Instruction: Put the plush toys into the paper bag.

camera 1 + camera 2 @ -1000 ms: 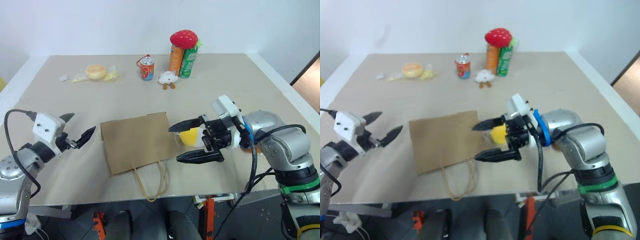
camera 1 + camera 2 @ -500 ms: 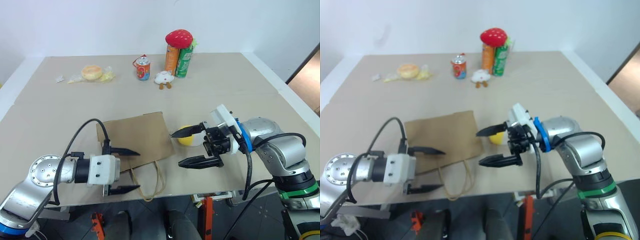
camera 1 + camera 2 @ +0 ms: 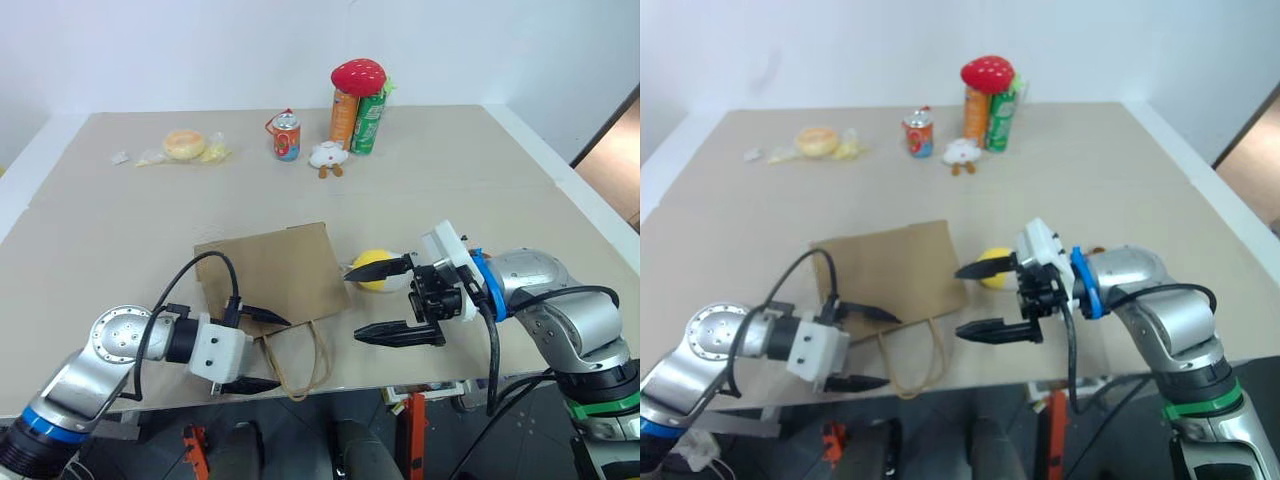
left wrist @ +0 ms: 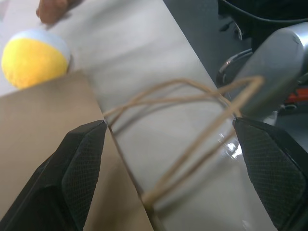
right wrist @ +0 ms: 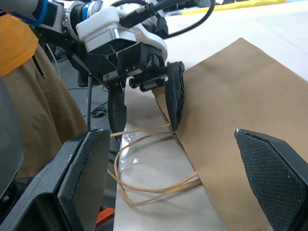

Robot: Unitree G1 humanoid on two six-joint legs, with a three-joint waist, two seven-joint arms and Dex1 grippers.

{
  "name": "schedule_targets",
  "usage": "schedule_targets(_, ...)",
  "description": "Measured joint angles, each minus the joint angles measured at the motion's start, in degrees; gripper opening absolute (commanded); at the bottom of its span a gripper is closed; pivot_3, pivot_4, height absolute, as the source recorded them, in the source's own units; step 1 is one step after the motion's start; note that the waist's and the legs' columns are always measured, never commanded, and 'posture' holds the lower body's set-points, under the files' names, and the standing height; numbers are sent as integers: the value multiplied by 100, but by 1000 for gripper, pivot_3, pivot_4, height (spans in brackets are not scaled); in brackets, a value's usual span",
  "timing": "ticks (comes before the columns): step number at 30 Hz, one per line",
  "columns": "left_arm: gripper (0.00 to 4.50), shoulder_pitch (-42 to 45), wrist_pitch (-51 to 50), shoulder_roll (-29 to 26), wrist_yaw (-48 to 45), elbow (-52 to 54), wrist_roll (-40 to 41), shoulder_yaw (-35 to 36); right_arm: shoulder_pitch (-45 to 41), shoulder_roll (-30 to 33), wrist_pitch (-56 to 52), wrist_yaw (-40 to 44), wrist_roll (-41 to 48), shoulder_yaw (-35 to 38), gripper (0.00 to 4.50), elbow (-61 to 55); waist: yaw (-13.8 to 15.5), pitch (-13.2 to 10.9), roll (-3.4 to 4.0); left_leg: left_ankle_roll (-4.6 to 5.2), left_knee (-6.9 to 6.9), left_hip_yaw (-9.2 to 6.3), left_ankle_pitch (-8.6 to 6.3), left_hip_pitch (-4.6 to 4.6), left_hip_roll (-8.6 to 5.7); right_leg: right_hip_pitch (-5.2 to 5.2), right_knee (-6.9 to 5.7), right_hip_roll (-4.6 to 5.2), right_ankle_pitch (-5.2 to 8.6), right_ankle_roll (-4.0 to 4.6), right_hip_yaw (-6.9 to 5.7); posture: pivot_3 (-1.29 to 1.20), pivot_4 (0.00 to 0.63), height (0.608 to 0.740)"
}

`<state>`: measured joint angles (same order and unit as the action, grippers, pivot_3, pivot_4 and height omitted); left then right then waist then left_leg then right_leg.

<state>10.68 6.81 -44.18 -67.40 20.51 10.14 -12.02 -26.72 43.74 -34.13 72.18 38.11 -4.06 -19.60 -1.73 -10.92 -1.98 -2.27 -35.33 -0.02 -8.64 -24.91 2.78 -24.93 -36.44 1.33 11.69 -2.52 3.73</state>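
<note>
Left gripper (image 3: 262, 350) has swung in from the table's left side to the paper bag (image 3: 272, 278)'s cord handles (image 3: 300, 360), fingers wide, ready to open it. Right gripper (image 3: 385, 300), also wide and empty, hovers by the yellow-and-white plush (image 3: 372, 270). The bag lies flat, mouth toward the near edge.

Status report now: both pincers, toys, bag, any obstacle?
Left pincer open at the handles of the flat paper bag. Right pincer open, empty, beside yellow-and-white toy on table. Nothing blocking.
</note>
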Motion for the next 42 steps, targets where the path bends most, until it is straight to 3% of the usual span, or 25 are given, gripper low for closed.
schedule_targets(1, 4346, 18, 23, 20, 0, -13, -6, -17, 0, 0, -2, -5, 1, 10, 4500, 0, 0, 0, 0, 0, -2, 0, 0, -3, 0, -3, -2, 0, -2, -1, 1, 0, 150, 738)
schedule_targets(6, 2302, 166, 70, 199, -9, -158, 48, -76, -1, 23, -55, -43, 36, 51, 4500, 0, 2, 0, 0, 0, -8, 0, 0, -4, 0, -4, -9, -2, -5, -3, 4, 0, 150, 738)
schedule_targets(8, 1692, 204, 8, 246, -9, -163, 175, -70, -1, 28, -70, -56, 49, 53, 4500, 0, 1, 0, 0, 1, -10, 0, 0, -4, 0, -4, -9, -2, -5, -4, 5, 0, 150, 738)
schedule_targets(10, 768, 266, -365, 246, -12, -207, 602, 143, -1, 31, -70, -60, 51, 53, 4500, 1, 0, 0, 0, 2, -13, -1, 1, -4, 0, -5, -14, -3, -6, -5, 5, 0, 150, 738)
schedule_targets(11, 694, 300, -510, 245, 1, -219, 738, 224, -1, 31, -69, -60, 50, 53, 4500, 5, 1, 0, 0, 2, -15, -1, 1, -4, 0, -5, -17, -3, -6, -5, 4, 0, 150, 738)
schedule_targets(12, 127, 469, -914, 248, 89, -317, 1091, 448, -8, 30, -63, -60, 42, 52, 4500, 19, 0, 0, 0, 2, -23, -1, 1, -4, 0, -6, -25, -3, -6, -5, 5, 0, 150, 738)
schedule_targets(21, 48, 1547, -2066, 448, 615, -627, 1937, 1168, -167, -98, 24, -155, -80, 48, 4500, 254, 0, -1, -2, 3, -37, -2, 2, -10, -3, -7, -33, -6, -9, -10, 8, 0, 150, 738)
schedule_targets(23, 0, 1714, -2302, 591, 867, -585, 2074, 1239, -256, -304, 27, -305, -109, 43, 3871, 326, -18, -1, -2, 3, -35, -2, 2, -9, -4, -8, -37, -7, -11, -14, 12, 0, 150, 738)
schedule_targets(24, 0, 1718, -2326, 610, 888, -573, 2092, 1239, -263, -324, 29, -326, -115, 37, 3779, 329, -19, -1, -2, 4, -35, -2, 1, -9, -4, -8, -39, -7, -12, -15, 13, 0, 150, 738)
schedule_targets(26, 0, 1723, -2521, 795, 1149, -519, 2215, 1272, -316, -462, 69, -449, -195, -17, 2787, 418, -22, -1, -2, 5, -35, -6, 0, -9, -8, -9, -51, -11, -12, -15, 18, 0, 150, 738)
schedule_targets(28, 0, 1730, -2624, 879, 1322, -494, 2276, 1293, -324, -573, 104, -529, -267, -77, 2305, 484, -26, -1, -2, 5, -35, -12, 0, -10, -8, -11, -56, -17, -13, -14, 21, 0, 150, 738)
schedule_targets(29, 0, 1730, -2677, 889, 1363, -468, 2292, 1309, -324, -624, 113, -602, -304, -77, 2305, 530, -29, 0, -2, 5, -35, -15, 0, -10, -8, -10, -56, -21, -13, -14, 22, 0, 150, 738)
schedule_targets(30, 0, 1721, -2727, 909, 1445, -397, 2312, 1313, -329, -721, 144, -724, -371, -79, 1623, 611, -31, -1, -2, 5, -34, -16, 0, -10, -8, -10, -56, -23, -13, -14, 24, 0, 150, 738)
schedule_targets(31, 0, 1698, -2761, 952, 1515, -321, 2331, 1323, -382, -927, 192, -877, -477, -106, 1326, 760, -41, 0, -2, 5, -36, -17, 0, -9, -7, -10, -57, -26, -13, -14, 26, 0, 150, 738)
schedule_targets(32, 0, 1689, -2807, 985, 1574, -280, 2359, 1324, -433, -1038, 236, -972, -566, -180, 686, 860, -52, 0, -2, 5, -36, -17, 0, -8, -6, -10, -57, -27, -13, -13, 27, 0, 150, 738)
schedule_targets(34, 0, 1689, -2931, 1125, 1817, -175, 2415, 1380, -585, -1372, 535, -1254, -1011, -521, 50, 1197, -84, 0, -2, 7, -40, -18, 2, -8, -6, -9, -60, -30, -14, -13, 29, 0, 150, 738)
schedule_targets(42, 0, 1723, -2979, 1417, 2434, -112, 2393, 1444, -1204, -2394, 1115, -2171, -1904, -881, 50, 2187, -93, 0, -3, 6, -41, -21, 2, -10, -5, -10, -63, -39, -27, -7, 38, 0, 150, 738)
